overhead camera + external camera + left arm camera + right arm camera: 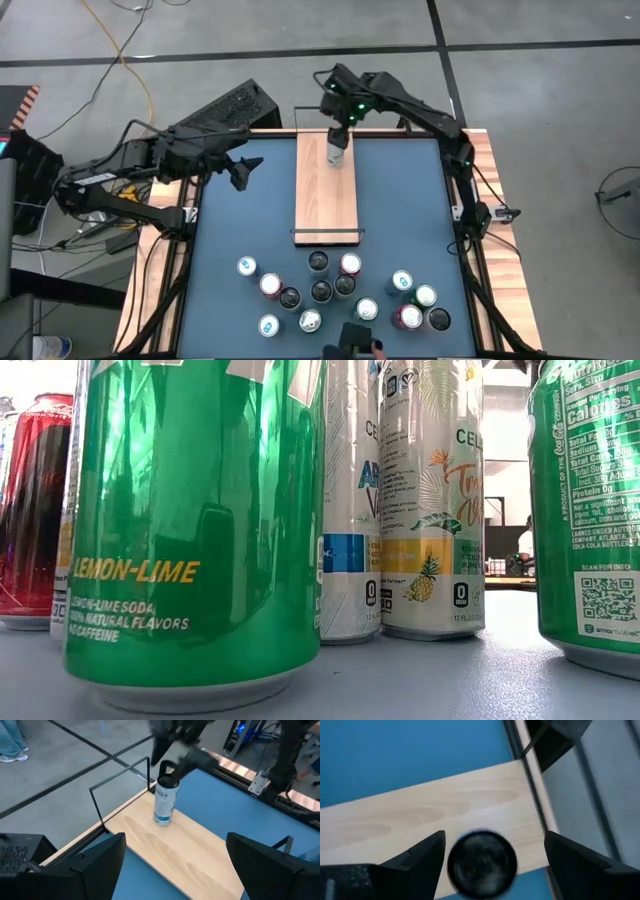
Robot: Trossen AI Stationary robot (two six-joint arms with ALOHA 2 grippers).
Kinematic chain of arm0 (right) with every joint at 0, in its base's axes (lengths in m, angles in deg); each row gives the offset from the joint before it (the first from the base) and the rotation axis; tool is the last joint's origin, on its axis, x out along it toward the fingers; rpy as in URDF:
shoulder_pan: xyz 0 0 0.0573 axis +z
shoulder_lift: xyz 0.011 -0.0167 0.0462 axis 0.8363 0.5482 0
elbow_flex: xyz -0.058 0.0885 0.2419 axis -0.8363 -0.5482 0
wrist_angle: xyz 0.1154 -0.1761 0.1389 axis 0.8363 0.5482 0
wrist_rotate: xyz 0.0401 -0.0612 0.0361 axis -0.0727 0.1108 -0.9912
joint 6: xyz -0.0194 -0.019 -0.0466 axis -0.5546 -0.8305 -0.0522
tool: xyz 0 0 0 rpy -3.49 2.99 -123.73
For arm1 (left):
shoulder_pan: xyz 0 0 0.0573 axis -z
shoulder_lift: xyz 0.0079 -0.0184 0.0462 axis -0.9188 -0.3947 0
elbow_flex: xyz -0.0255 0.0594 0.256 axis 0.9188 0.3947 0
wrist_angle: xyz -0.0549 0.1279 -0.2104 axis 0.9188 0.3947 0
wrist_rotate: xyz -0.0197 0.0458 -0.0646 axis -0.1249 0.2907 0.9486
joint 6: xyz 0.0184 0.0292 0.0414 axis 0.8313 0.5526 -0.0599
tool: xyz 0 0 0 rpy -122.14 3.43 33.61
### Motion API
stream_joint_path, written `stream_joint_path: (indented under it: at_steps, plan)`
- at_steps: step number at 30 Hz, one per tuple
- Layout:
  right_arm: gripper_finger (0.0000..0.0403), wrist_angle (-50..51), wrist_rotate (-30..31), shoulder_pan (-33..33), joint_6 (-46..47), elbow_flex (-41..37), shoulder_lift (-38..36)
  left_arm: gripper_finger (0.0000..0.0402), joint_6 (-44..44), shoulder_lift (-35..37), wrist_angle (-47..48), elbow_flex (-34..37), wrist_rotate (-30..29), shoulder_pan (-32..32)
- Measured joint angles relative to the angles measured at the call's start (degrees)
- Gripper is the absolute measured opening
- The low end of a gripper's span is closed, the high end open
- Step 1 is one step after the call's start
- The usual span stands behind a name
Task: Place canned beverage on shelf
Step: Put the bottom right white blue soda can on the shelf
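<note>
The shelf (326, 200) is pale wood, the table (230, 215) is blue, and a big can (195, 520) is green.

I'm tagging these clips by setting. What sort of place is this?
Probably a robotics lab or workshop, not a shop: a blue table with two arms on bare concrete floor marked with dark lines, loose cables, and cans clustered beside a wooden shelf.

The right gripper (492, 855) is looking steeply down, its two dark fingers (420, 857) standing apart on either side of the blurred, dark round can top (482, 865), seemingly not touching it. The can is sitting on the pale wood plank shelf (430, 820) lying across the blue bench (395, 755).
</note>
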Motion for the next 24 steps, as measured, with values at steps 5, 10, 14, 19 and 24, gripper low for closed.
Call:
stream_joint_path:
  at_steps: [5,10,14,19,24]
  plan:
    - [0.0275,0.9,0.5,-0.1,-5.8,0.0,-7.7,0.0332,0.3,1.1,-1.6,0.0,-3.5,0.0]
    - [0.0152,1.6,-2.0,-3.0,-4.6,-0.1,-13.6,0.0332,1.4,4.6,-3.3,0.0,-6.1,0.0]
    - [0.0025,1.0,-5.6,-4.4,-4.3,-8.3,-18.4,0.0332,2.0,6.5,-3.1,0.0,-7.0,0.0]
    - [0.0011,-16.8,-7.0,-3.1,0.5,-32.0,-26.9,0.0332,2.4,7.9,-2.9,0.0,-8.7,0.0]
    - [0.0002,-39.2,-5.7,-1.3,7.4,-53.2,-35.0,0.0332,2.5,7.9,-2.5,0.0,-10.4,0.0]
